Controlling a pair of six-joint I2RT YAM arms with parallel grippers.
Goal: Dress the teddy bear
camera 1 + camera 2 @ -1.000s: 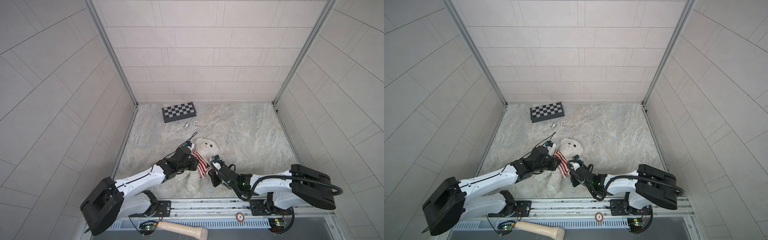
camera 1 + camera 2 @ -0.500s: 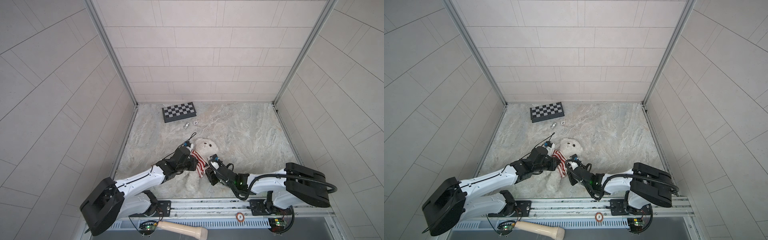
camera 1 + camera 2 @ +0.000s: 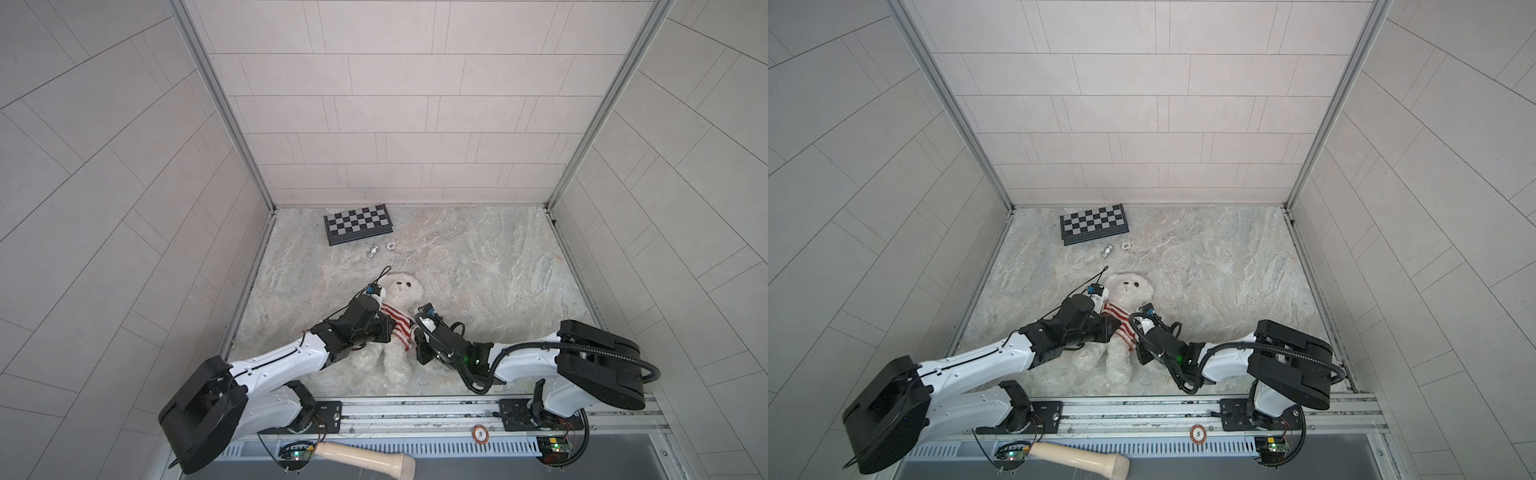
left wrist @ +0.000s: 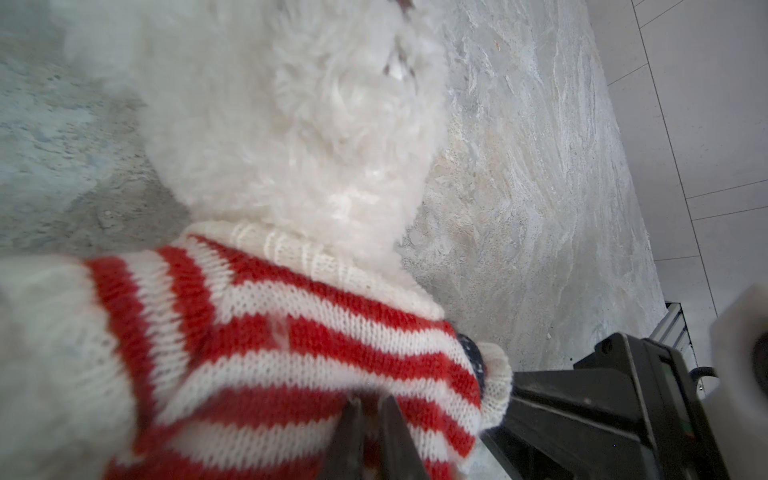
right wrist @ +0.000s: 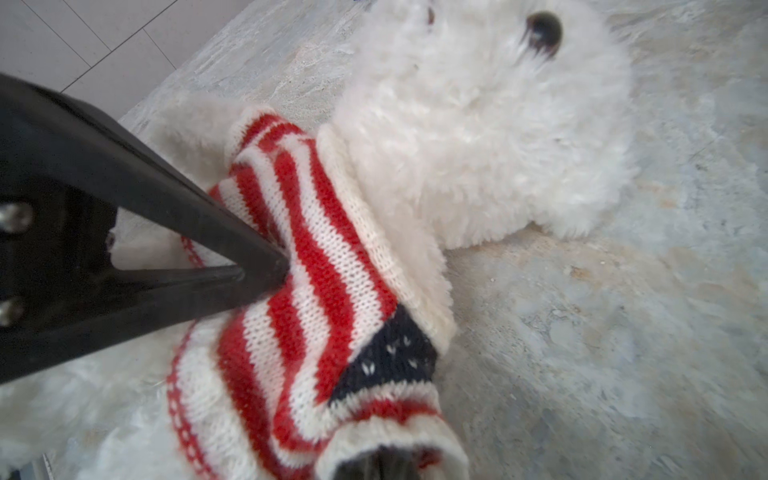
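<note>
The right hand (image 5: 379,464) is buried in the cuff of the sweater (image 5: 316,266), tips closed, and I cannot tell whether it pinches any knit. The left hand (image 4: 370,415) is clamped on the striped front. The teddy bear (image 3: 402,286) lies face up between both hands, its lower body partly hidden by them. The right hand has crept closer. Bare surface (image 3: 498,270) opens beyond it.

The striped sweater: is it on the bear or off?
Partly on: the sweater rings the neck of the teddy bear and covers its chest and belly; the legs are bare.
</note>
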